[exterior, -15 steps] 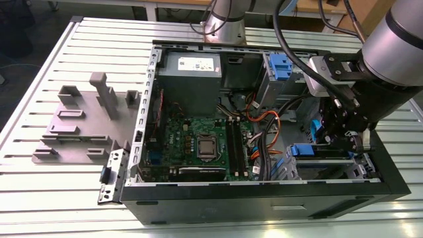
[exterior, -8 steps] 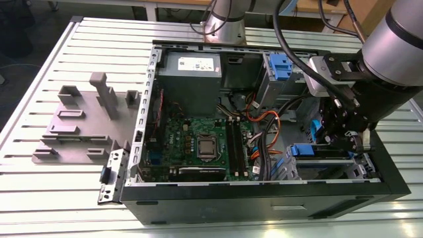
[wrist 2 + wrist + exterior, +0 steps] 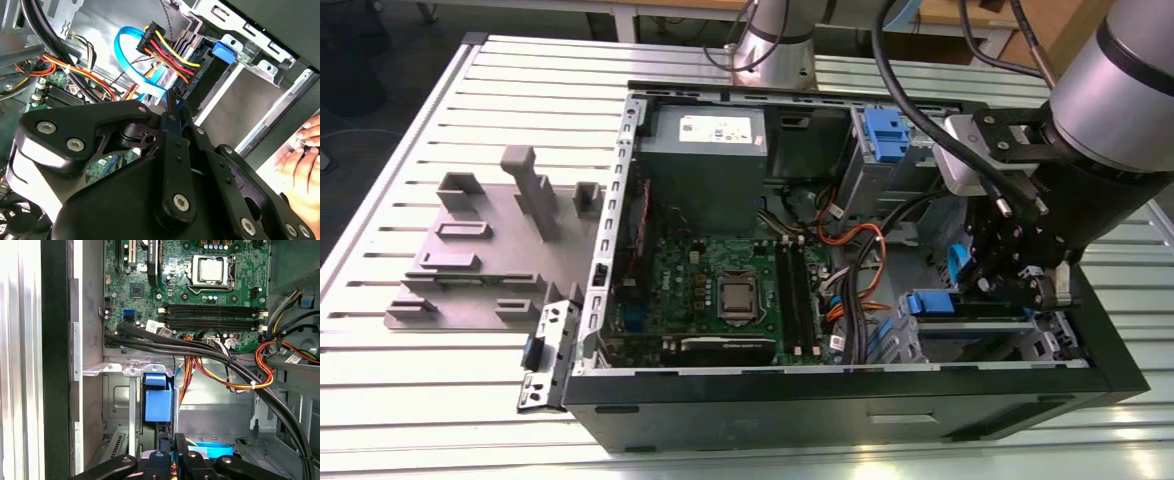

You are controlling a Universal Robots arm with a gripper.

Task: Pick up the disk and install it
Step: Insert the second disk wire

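Exterior view: the open computer case (image 3: 854, 405) holds the disk (image 3: 931, 303) in its drive bay, toward the case's corner at the exterior view's right. The gripper (image 3: 1025, 285) hangs just beside it, its fingers closed on the blue cable's plug. The disk is probably stiff, heavy and shock-sensitive; grasp the carrier's long edges.

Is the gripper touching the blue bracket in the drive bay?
No. In the first wrist view the gripper sits below the blue bracket's lower edge, with a dark gap between them.

The exterior view looks down on the open computer case (image 3: 854, 400); both wrist views peer closely inside it.
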